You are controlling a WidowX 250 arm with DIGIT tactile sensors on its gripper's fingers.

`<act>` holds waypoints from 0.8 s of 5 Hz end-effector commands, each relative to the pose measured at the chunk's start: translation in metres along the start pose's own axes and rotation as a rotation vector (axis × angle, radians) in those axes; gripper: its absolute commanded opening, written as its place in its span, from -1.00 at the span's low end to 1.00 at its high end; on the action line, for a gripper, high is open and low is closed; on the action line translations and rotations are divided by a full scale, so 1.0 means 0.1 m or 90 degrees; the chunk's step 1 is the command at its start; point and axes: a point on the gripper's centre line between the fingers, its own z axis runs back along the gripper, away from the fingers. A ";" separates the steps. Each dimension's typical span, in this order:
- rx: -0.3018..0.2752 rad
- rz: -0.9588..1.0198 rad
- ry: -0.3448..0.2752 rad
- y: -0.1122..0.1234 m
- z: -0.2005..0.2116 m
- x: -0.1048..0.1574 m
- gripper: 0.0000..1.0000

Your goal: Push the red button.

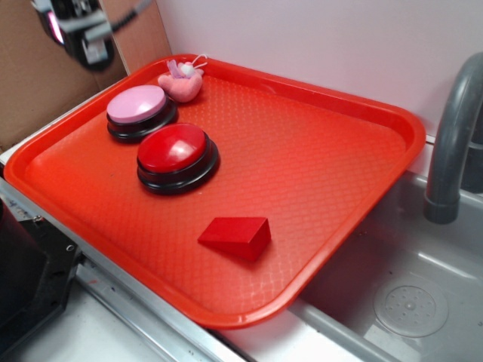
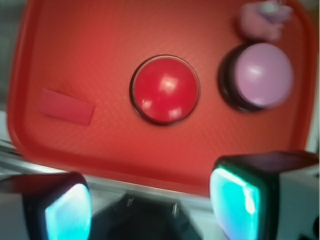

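Gripper (image 2: 150,205) stands open, its two fingers (image 2: 67,210) wide apart with nothing between them; in the exterior view it (image 1: 83,30) hangs at the upper left corner of the frame, above and outside the tray's far left corner, touching nothing. Red button (image 1: 172,148) sits on the red tray (image 1: 339,166), left of centre, on its black base (image 1: 179,179); in the wrist view it (image 2: 165,89) lies ahead of the open fingers, roughly between their lines. Pink button (image 1: 136,104) stands just beside it on the far side — bases close, whether touching cannot be told; a small pink plush toy (image 1: 182,83) lies just beyond that, near the tray's far rim. Red wedge block (image 1: 236,236) lies apart from the buttons, toward the near edge; grey sink (image 1: 411,302) and faucet (image 1: 451,136) adjoin the tray at right.
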 end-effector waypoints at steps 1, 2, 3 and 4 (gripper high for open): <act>0.046 0.007 0.000 0.22 -0.63 0.41 1.00; 0.046 0.023 0.013 0.18 -0.78 0.59 1.00; 0.039 0.046 0.028 0.25 -0.92 0.61 1.00; 0.039 0.079 0.048 0.29 -1.04 0.51 1.00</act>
